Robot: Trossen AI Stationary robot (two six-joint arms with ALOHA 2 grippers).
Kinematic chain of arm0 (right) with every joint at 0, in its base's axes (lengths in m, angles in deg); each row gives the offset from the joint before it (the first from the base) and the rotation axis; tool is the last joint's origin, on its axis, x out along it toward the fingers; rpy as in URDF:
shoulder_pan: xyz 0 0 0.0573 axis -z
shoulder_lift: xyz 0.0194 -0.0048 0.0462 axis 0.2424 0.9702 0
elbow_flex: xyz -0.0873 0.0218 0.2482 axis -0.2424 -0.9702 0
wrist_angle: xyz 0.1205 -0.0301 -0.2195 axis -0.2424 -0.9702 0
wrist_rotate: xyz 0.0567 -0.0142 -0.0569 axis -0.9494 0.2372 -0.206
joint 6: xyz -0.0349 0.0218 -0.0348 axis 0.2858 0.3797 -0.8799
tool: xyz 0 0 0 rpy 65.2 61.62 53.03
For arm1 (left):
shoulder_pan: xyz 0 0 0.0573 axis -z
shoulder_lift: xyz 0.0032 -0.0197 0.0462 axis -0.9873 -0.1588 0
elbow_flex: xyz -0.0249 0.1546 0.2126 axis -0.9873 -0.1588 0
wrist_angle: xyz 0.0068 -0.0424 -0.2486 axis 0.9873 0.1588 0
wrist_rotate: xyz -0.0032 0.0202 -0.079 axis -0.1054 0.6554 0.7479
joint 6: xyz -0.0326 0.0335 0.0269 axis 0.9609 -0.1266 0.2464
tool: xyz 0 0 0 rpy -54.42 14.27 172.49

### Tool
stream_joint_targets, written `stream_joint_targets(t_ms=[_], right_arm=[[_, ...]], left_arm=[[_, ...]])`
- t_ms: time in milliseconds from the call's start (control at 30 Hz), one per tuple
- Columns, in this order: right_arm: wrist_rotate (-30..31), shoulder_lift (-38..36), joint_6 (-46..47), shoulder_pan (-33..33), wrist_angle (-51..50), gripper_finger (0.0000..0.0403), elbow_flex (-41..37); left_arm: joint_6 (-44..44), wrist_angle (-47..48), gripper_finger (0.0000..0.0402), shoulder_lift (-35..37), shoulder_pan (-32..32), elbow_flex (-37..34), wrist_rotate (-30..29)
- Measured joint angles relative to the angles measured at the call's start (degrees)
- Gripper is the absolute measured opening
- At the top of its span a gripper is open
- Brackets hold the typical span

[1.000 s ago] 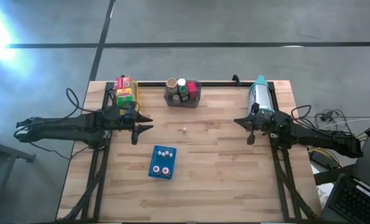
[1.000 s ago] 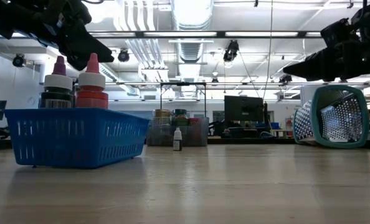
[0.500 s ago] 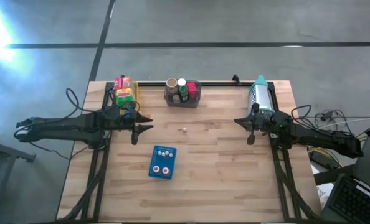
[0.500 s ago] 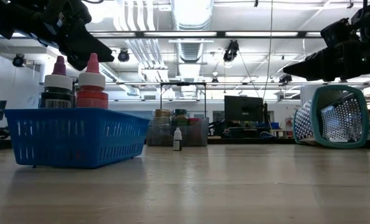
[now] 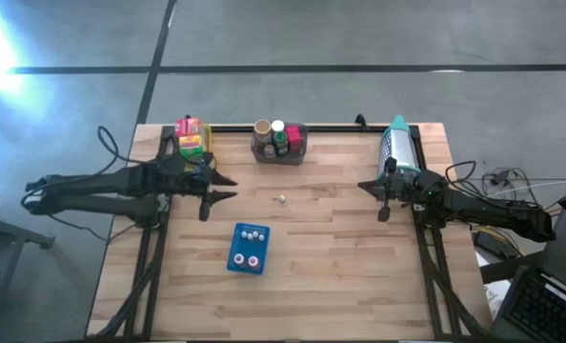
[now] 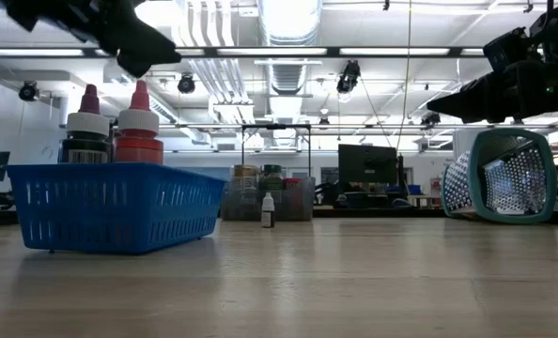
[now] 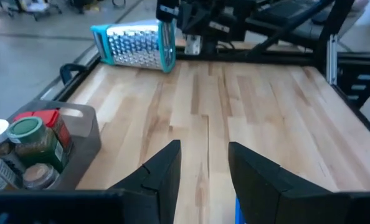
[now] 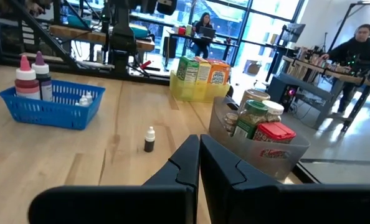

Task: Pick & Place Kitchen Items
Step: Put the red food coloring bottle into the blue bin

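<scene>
Two pointed-cap bottles (image 6: 112, 127) in ribbed blue plastic tray (image 6: 110, 207), planked wood table (image 5: 340, 257)

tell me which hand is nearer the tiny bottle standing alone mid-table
Left. The left hand sits just to the side of the tiny bottle, while the right hand waits farther off on its other side.

Table (image 5: 340, 276) — pale wood planks, smooth with a soft sheen; blue tray (image 6: 110, 202) — ribbed plastic.

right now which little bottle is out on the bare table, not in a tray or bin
The tiny white-capped dark bottle standing alone mid-table; the two bigger bottles sit in the blue tray.
</scene>
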Motion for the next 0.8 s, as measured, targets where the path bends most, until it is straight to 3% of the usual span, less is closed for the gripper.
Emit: stream_joint_targets(t_ms=[333, 800], right_arm=[[0.0, 0.0, -0.4, 0.0, 0.0, 0.0009, 0.0], [0.0, 0.0, 0.3, 0.0, 0.0, 0.0008, 0.0]], left_arm=[[-1.7, 7.5, 0.0121, -14.9, 0.0, 12.7, -0.1], [-3.3, 7.5, 0.0114, -33.8, 0.0, 20.5, -0.3]])
